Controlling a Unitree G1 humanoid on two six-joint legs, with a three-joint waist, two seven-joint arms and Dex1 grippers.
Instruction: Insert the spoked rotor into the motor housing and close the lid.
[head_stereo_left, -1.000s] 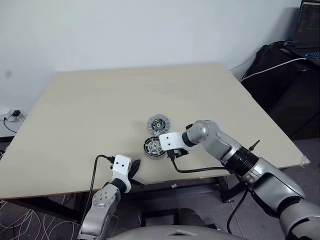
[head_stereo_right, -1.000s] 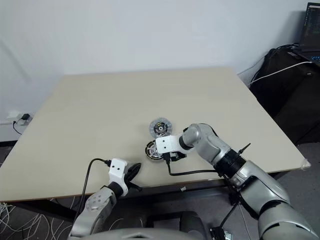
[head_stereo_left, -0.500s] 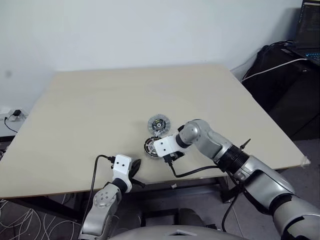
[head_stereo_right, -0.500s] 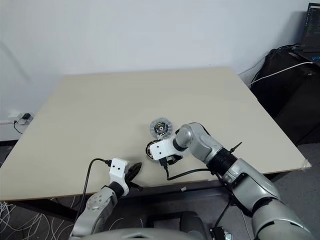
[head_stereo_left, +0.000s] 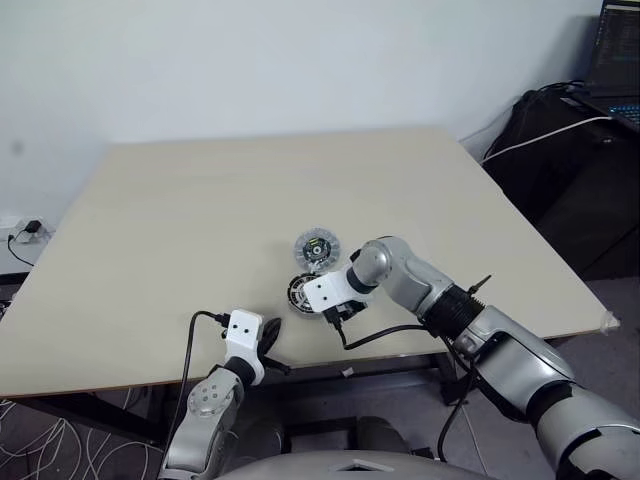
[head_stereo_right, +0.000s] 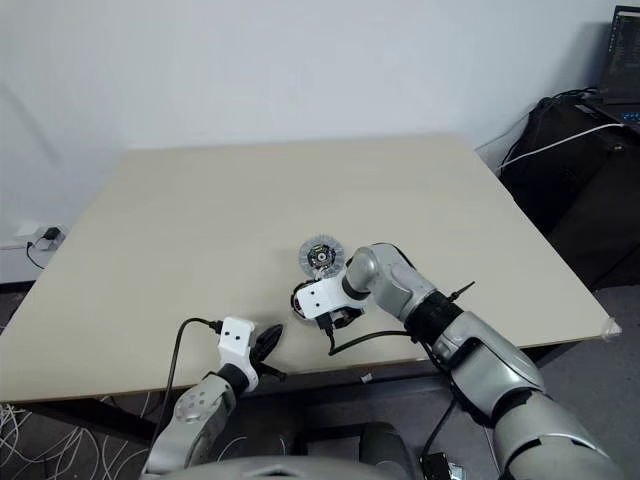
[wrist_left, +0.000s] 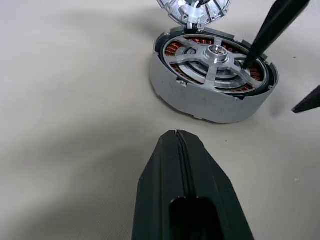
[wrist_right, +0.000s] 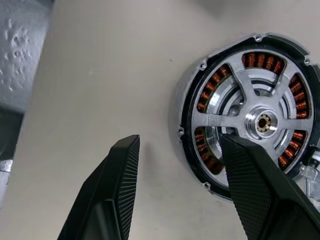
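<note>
The spoked rotor (wrist_left: 215, 59) sits inside the motor housing (wrist_left: 200, 100), the released right claw (wrist_right: 182, 165) straddling its rim, the left claw (wrist_left: 187, 150) clenched nearby.

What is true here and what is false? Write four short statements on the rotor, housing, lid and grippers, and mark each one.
1. The spoked rotor sits inside the motor housing. True.
2. The lid is closed over the housing. False: it lies beside the housing on the table.
3. The right gripper is open, with one finger over the rotor and the other outside the housing. True.
4. The left gripper is wide open. False: it is shut, short of the housing.
</note>
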